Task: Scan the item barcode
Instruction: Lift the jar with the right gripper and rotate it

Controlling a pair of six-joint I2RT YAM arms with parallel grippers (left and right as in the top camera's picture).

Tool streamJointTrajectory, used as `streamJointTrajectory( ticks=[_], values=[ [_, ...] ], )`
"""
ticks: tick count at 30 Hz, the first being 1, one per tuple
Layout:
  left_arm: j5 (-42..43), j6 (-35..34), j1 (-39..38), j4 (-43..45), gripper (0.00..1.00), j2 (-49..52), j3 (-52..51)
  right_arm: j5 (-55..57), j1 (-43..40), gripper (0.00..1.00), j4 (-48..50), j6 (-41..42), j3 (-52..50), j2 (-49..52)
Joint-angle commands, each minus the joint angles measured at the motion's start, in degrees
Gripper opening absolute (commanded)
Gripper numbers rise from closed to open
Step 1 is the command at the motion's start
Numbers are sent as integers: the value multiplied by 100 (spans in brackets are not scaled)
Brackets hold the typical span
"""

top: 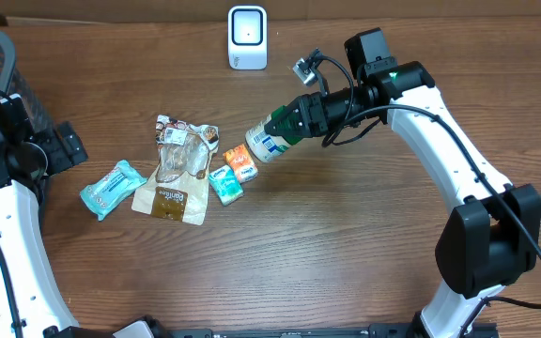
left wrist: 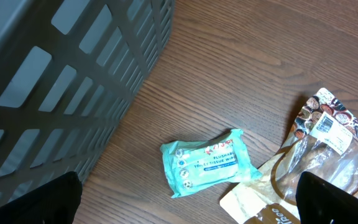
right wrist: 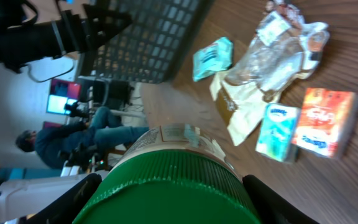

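Right gripper [top: 292, 122], overhead: clamped on green-capped bottle [top: 267, 143]; pickup done. Scanner [top: 247, 38] near, off beyond its tip; scan outstanding.
Left wrist: left gripper [left wrist: 185, 204] spread wide, empty.
Right wrist: bottle [right wrist: 166, 186] seated between fingers [right wrist: 78, 198].

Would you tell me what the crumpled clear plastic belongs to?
A flat tan paper pouch has the crumpled clear plastic as its window; its upper part is uncovered and can be seen.

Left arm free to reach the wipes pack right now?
Probably yes: left gripper is open and empty, and the wipes pack lies uncovered on bare table just ahead, clear of the basket.
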Motion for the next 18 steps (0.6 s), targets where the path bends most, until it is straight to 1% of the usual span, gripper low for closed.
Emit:
streamJointTrajectory(
  ticks=[1, 6, 10, 18],
  values=[
    [-81, -39, 68, 26, 100, -74, 22, -822, 7, 58, -46, -354, 162, -216],
    [-81, -39, 68, 26, 100, -74, 22, -1246, -107, 58, -48, -455, 162, -214],
    [-81, -37, 68, 26, 100, -74, 22, -1871, -275, 59, -44, -452, 162, -216],
    [-79, -39, 68, 26, 99, -74, 22, -2229, -470, 59, -50, -431, 162, -214]
  ],
)
